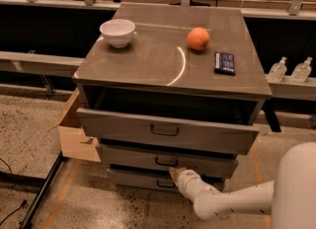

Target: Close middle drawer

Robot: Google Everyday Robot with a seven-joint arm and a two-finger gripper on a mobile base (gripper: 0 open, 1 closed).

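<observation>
The middle drawer (pixel 133 155) sits second in the cabinet (pixel 148 70), betw. the top drawer (pixel 212 136) above and the bottom drawer (pixel 133 178) below. Its front is about flush with the bottom drawer's front, so it is judged closed or nearly so. The top drawer is pulled out further and overhangs it. Orientation: the front panel faces the camera, long axis horizontal, running left to right across the cabinet. The travel axis is perpendicular to that, back into the carcass. The gripper (pixel 177 172) is low, at the lower edge of the middle front, just right of and below the handle (pixel 166 162), w/ the arm (pixel 232 204) reaching in from the lower right. Contact looks likely but is not confirmed. Gripper state: cannot tell. Placement rationale (judgement): a tip set near centre puts the push force along the travel axis, limiting skew, and the low approach keeps clear of the top-drawer overhang. The bowl (pixel 117 31), orange (pixel 198 39) and dark flat pack (pixel 225 62) on the cabinet top are not involved.
</observation>
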